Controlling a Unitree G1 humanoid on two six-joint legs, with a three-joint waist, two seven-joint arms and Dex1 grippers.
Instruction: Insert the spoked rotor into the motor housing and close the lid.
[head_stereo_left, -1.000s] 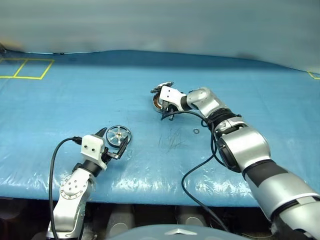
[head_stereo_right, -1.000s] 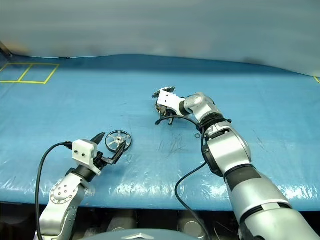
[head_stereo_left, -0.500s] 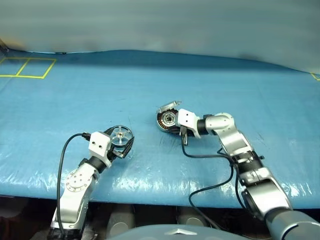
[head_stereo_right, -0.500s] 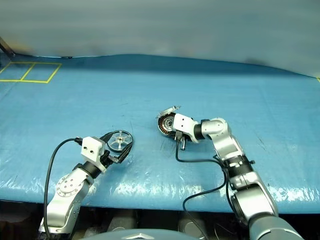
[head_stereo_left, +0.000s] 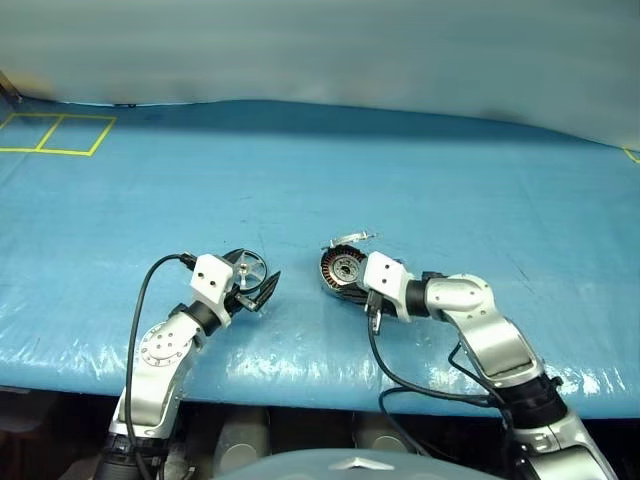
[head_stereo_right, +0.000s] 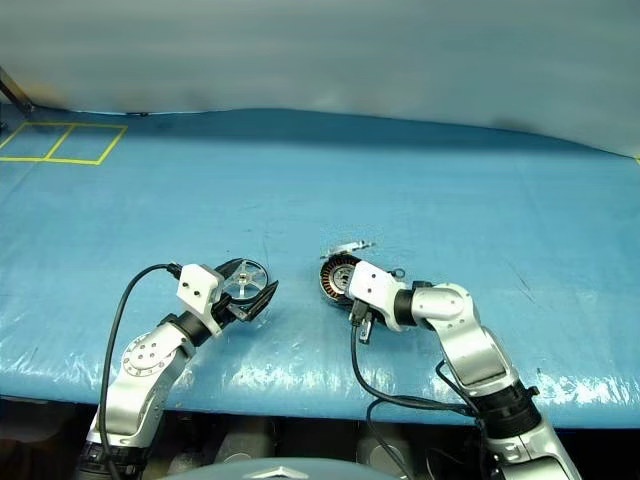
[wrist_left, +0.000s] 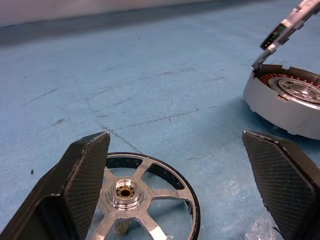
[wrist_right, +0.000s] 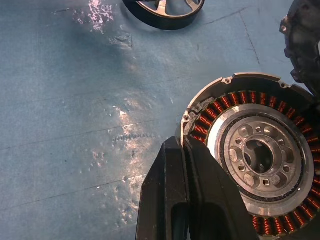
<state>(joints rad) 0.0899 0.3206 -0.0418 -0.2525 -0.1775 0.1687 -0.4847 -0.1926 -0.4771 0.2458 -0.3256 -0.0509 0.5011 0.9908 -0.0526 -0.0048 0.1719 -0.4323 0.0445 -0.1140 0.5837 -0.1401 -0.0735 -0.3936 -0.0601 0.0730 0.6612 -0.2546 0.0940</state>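
Hidden or cut off: in the left wrist view the near part of the spoked rotor (wrist_left: 145, 197) runs off the frame edge and one finger covers part of its rim. In the right wrist view the motor housing (wrist_right: 252, 155) is cut by the frame edge and partly covered by the right gripper's own fingers. The lid (head_stereo_left: 352, 239) is seen nearly edge-on from the head, so its faces are hard to make out.

Spoked rotor: lies flat on the blue table cover (head_stereo_left: 400, 160), hub axis pointing straight up, at about 9 o'clock from the housing and near it but apart.

Motor housing: sits near the front edge of the cover, open face tilted up, copper windings and pale centre showing.

Lid: stands raised at the housing's 12 o'clock rim, swung open.

Left gripper (head_stereo_left: 256, 288): fingers spread wide, holding nothing, one finger on each side of the rotor; whether they touch it I cannot tell.

Right gripper (wrist_right: 186, 165): fingers pressed together, tips at the housing's rim at about 9 o'clock in the right wrist view; a grasp on the rim cannot be told.
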